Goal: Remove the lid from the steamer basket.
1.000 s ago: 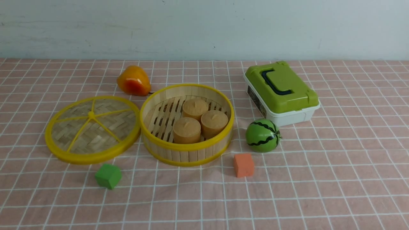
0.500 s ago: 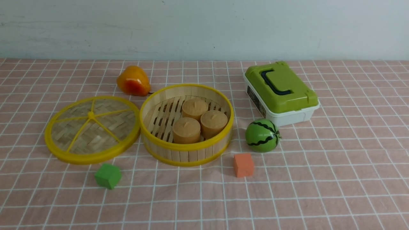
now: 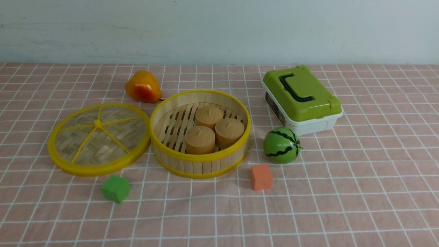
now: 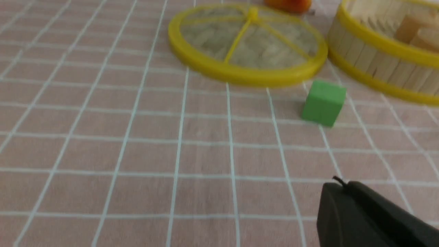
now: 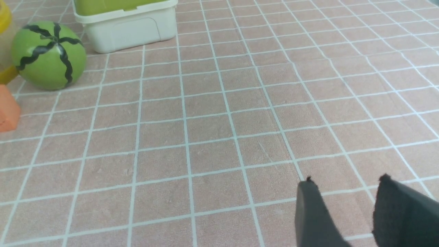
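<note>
Lying flat left of the steamer basket (image 3: 200,166), the yellow-rimmed woven lid (image 3: 99,139) is wholly visible in the left wrist view; the left gripper (image 4: 343,181) is being kept closed, the right gripper (image 5: 346,178) parted, both empty.

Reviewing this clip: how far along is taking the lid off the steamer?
It looks done: the lid lies on the table beside the steamer basket, whose open top shows three buns. Nothing is in hand: the left fingers are shut on nothing, and the right fingers stand apart with nothing between them. Nothing appears left to do.
</note>
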Controlling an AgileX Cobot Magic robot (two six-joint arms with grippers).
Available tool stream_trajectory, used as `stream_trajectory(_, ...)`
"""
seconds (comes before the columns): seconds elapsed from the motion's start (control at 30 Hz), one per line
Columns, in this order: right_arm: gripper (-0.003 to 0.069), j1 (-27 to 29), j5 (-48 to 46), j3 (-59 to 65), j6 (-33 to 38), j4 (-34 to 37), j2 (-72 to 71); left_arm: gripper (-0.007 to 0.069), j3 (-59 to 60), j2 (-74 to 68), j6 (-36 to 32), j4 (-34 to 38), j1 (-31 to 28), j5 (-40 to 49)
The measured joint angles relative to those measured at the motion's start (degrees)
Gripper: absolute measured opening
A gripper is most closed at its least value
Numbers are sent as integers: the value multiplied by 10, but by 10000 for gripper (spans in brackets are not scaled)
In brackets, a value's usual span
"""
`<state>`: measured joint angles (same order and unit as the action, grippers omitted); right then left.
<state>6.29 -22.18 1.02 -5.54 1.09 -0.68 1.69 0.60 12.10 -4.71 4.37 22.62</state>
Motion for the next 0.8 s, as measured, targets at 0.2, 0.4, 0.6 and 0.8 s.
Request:
stream_trajectory(0.2,241,0,0,0,0,0,0,-13,1,0,-61,32,-2,3)
stream_trajectory(0.4,241,0,0,0,0,0,0,-13,1,0,-64,37,-2,3)
stream_trajectory(0.6,241,0,0,0,0,0,0,-13,1,0,-64,47,-2,3)
stream_trajectory(0.8,241,0,0,0,0,0,0,-13,1,0,-64,47,-2,3)
